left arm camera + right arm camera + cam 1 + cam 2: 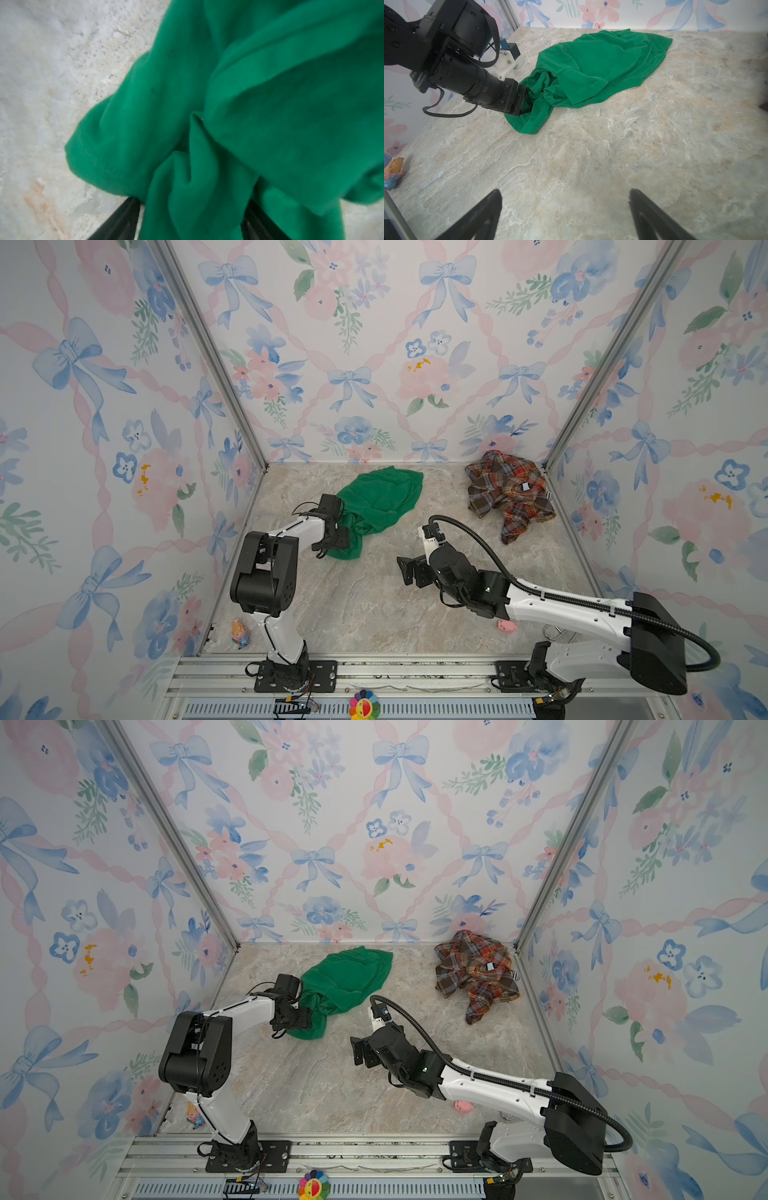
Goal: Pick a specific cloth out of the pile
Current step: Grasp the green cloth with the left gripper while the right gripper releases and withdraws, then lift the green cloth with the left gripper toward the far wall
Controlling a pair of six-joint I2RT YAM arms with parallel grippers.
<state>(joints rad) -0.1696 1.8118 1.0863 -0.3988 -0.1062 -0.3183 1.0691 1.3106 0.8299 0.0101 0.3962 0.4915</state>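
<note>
Left pincer (343, 527) is still closing, wide open, around a gathered bunch of the cloth (382, 497). In the left wrist view, green fabric fills the gap between its two black fingers (122, 220), which stand fairly wide apart around the thick fold. Directions below take 12 o'clock as the back wall in both top views. The cloth (349, 977) lies on the bench (365, 614) at about 11 o'clock from the bench centre. Its far edge is near the back wall, and the fabric narrows to the gathered end at its 7 o'clock side. The pile (509, 493), mainly an orange-brown plaid shirt (476, 969) with a bit of striped fabric (549, 495) at its 3 o'clock edge, occupies the corner at 1 o'clock, well apart from the cloth. Right pincer (409, 569) is spread fully and holds nothing. It is over bare bench near the centre, at about 4 o'clock from the gathered end. In the right wrist view its fingers (483, 214) frame empty marble-patterned surface, with the cloth (602, 62) and the left pincer (527, 101) beyond.
</note>
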